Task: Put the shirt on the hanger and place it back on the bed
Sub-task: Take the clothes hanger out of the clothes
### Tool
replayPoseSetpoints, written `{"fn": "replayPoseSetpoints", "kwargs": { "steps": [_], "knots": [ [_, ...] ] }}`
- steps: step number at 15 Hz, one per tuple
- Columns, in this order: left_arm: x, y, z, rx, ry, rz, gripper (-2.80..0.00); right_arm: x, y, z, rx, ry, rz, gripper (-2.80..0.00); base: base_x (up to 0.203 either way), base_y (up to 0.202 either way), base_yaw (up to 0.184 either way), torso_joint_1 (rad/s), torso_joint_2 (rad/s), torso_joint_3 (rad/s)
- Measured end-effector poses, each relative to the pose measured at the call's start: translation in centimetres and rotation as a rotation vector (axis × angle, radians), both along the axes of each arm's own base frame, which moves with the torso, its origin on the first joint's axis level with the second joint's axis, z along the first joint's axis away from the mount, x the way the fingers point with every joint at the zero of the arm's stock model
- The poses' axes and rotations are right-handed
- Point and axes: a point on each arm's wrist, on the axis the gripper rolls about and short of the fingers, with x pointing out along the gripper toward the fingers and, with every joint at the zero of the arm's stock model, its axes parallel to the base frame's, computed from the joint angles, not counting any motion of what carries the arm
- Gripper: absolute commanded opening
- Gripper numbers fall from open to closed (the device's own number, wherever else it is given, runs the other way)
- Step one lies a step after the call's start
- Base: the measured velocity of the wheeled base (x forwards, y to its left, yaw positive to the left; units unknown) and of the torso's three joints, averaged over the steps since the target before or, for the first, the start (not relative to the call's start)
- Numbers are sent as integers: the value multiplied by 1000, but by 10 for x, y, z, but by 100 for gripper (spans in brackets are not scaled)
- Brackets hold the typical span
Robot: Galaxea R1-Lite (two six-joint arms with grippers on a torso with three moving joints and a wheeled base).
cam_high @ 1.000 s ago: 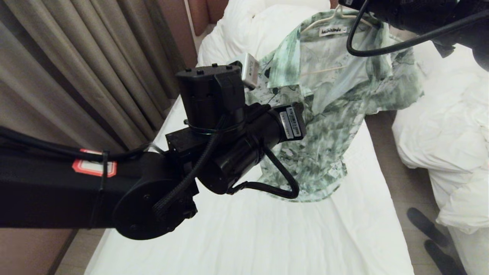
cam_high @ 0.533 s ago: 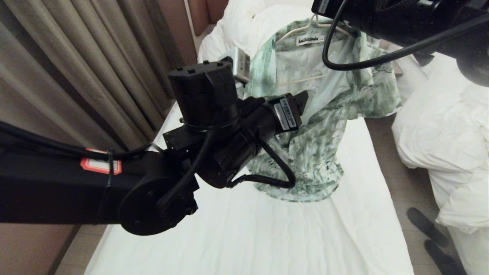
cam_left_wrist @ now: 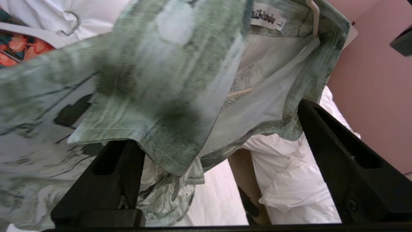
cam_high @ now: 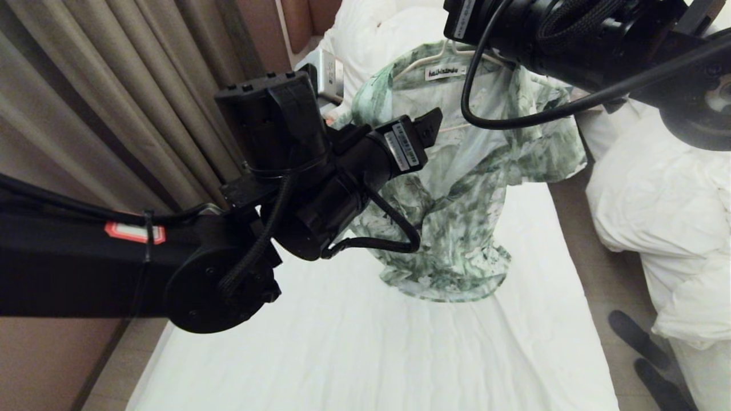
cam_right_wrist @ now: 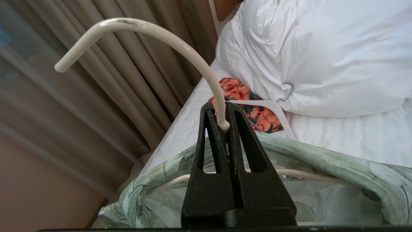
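The green and white shirt hangs on the cream wire hanger above the bed, and its hem touches the sheet. My right gripper is shut on the hanger's neck just under the curved hook; in the head view only its arm shows, at the top. My left gripper stands open beside the shirt's left front. The shirt's collar and front edge drape across one finger, unpinched. The other finger is free of the cloth.
An orange-red floral garment on a thick white hanger lies by the bunched duvet at the bed's head. Curtains run along the left. Another bed heaped with white bedding is on the right, with dark shoes on the floor between.
My left gripper has opened and let go of the shirt. The right arm has carried the hanger and shirt leftward in the head view, and the left arm has swung left too.
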Motion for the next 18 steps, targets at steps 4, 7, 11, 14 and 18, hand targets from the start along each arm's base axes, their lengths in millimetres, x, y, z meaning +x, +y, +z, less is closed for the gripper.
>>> {"fn": "replayPoseSetpoints", "kwargs": {
  "steps": [4, 7, 11, 14, 18],
  "knots": [
    [0, 1, 1, -8, -19, 3, -280, 1, 2, -2, -2, 3, 4, -280, 0, 0, 0, 0, 0, 0],
    [0, 1, 1, -7, -19, 4, -280, 1, 2, -3, -5, 7, 4, -280, 0, 0, 0, 0, 0, 0],
    [1, 3, -1, -2, -16, 7, -280, 1, 2, -3, -4, 9, -2, -280, 0, 0, 0, 0, 0, 0],
    [8, 11, 0, 17, -31, 36, -280, 4, -4, -5, -7, 18, -36, -280, 0, 0, 0, 0, 0, 0],
    [36, 51, 7, 45, -96, 55, -280, 18, -27, -5, -11, 17, -113, -280, 0, 0, 0, 0, 0, 0]
  ]
}}
